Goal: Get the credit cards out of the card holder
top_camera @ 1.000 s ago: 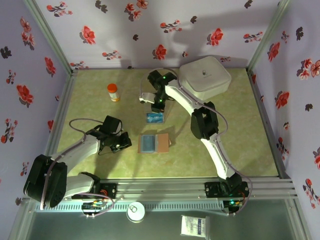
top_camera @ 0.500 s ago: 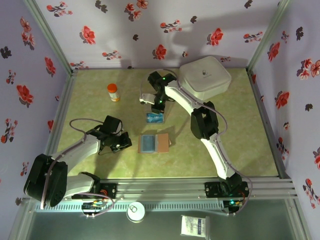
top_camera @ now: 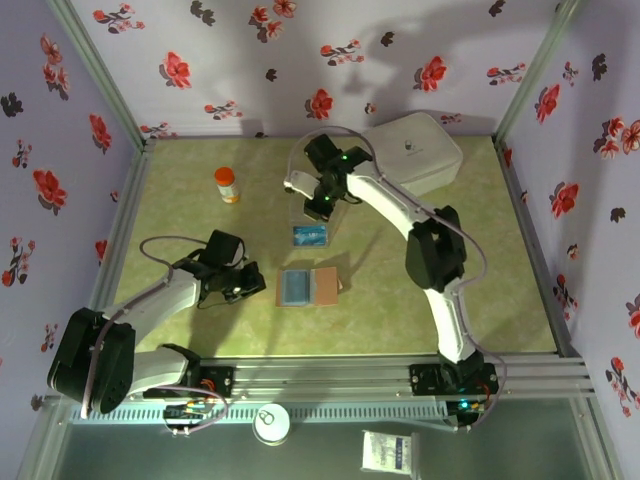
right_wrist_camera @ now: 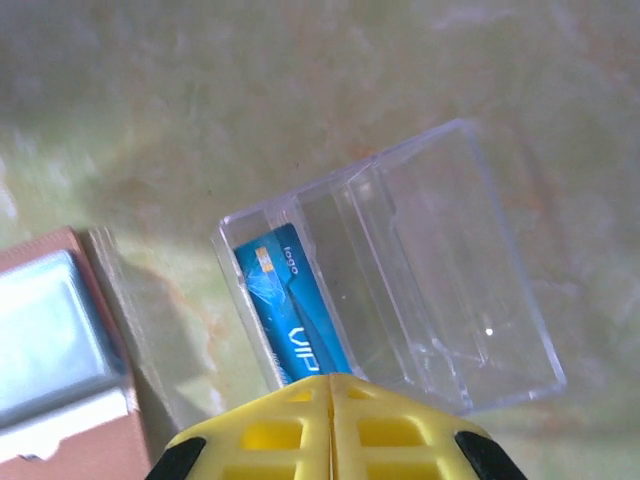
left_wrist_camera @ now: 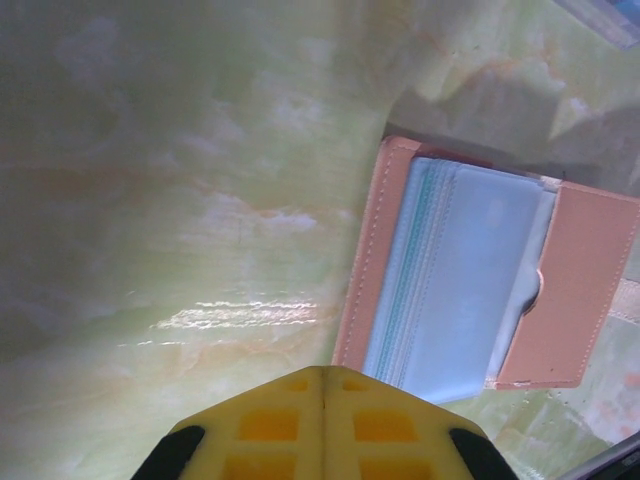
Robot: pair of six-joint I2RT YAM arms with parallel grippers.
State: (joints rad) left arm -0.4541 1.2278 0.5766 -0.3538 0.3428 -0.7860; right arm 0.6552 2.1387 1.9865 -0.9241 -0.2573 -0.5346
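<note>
The card holder [top_camera: 324, 286] lies open in the middle of the table, brown outside, blue-grey sleeves [left_wrist_camera: 470, 290] facing up. My left gripper [top_camera: 247, 287] rests shut and empty just left of it, fingertips [left_wrist_camera: 322, 373] pressed together near its stitched edge. One blue credit card [top_camera: 311, 235] lies inside a clear plastic tray [right_wrist_camera: 470, 290] beyond the holder. My right gripper [top_camera: 321, 206] hovers over that tray, shut, with nothing between its yellow fingers; the card [right_wrist_camera: 290, 305] runs under the tips [right_wrist_camera: 330, 378]. A corner of the holder [right_wrist_camera: 50, 340] shows at lower left.
An orange pill bottle [top_camera: 228, 184] stands at the back left. A big white rounded box [top_camera: 412, 150] sits at the back right, close to the right arm. Flowered walls close in three sides, and a metal rail runs along the near edge.
The right arm has swung its elbow out to the right and its wrist has shifted slightly back over the tray. The blue card stays in the tray. The left arm has not moved.
</note>
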